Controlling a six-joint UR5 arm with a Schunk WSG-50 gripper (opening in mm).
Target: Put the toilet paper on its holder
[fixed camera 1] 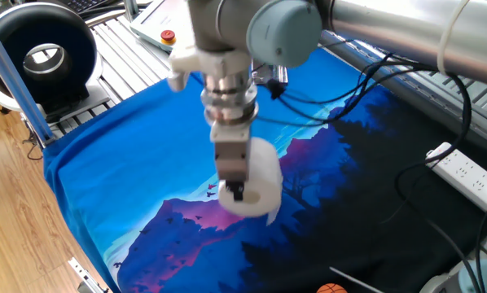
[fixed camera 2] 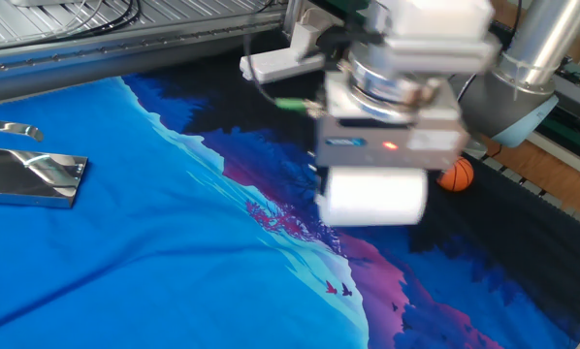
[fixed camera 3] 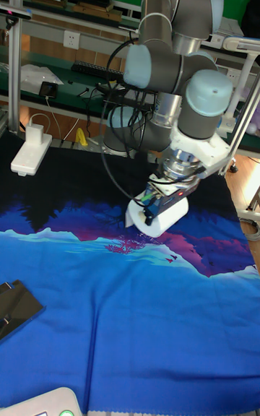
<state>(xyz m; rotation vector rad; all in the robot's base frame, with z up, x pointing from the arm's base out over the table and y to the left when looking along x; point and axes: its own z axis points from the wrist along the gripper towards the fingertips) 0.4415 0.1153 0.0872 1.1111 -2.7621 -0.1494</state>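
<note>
The fingers (fixed camera 1: 237, 192) are gripping the toilet paper (fixed camera 2: 372, 197) aloft, needing a level carry toward the distant holder (fixed camera 2: 33, 177).

Robotics lab: aluminium framing (fixed camera 1: 15, 81), cabling (fixed camera 3: 108, 98).

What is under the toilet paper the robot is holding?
Only the blue cloth lies below the toilet paper, held up by the gripper. The patch straight beneath is hidden.

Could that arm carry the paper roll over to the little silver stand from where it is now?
Probably yes. The gripper is shut on the toilet paper, and only open blue cloth lies between it and the holder.
</note>
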